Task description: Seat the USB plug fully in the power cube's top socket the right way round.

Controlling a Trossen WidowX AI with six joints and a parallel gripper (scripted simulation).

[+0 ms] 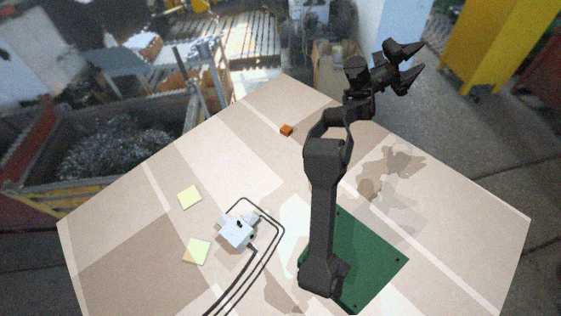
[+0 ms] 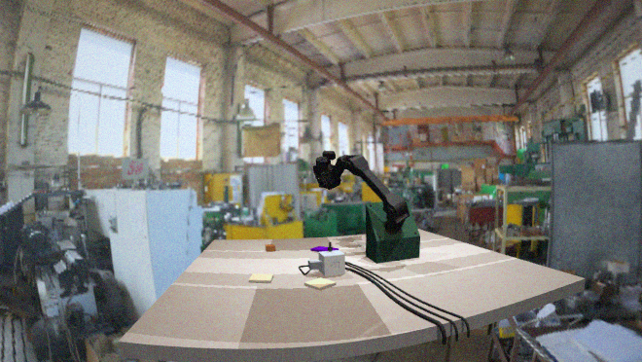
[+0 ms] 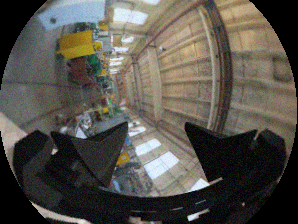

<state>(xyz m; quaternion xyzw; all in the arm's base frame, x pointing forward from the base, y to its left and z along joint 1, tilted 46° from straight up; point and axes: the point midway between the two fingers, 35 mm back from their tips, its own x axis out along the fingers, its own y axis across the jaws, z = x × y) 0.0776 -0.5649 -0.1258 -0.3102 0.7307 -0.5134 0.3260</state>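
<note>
Gripper (image 1: pixel 423 53) (image 2: pixel 327 170) (image 3: pixel 157 125) spread wide, nothing pinched, well apart from power cube (image 1: pixel 235 232) (image 2: pixel 332 264)

Top: fingers apart; black plug (image 1: pixel 239 223) (image 2: pixel 330 247) upright in cube's top, orientation too small to tell; cables (image 1: pixel 280 242) (image 2: pixel 399 298) beside it
Exterior: gripper raised above table (image 1: pixel 127 238) (image 2: pixel 302 316); plug sticks up from cube
Wrist: both fingers visible, gap between; cube out of view
</note>
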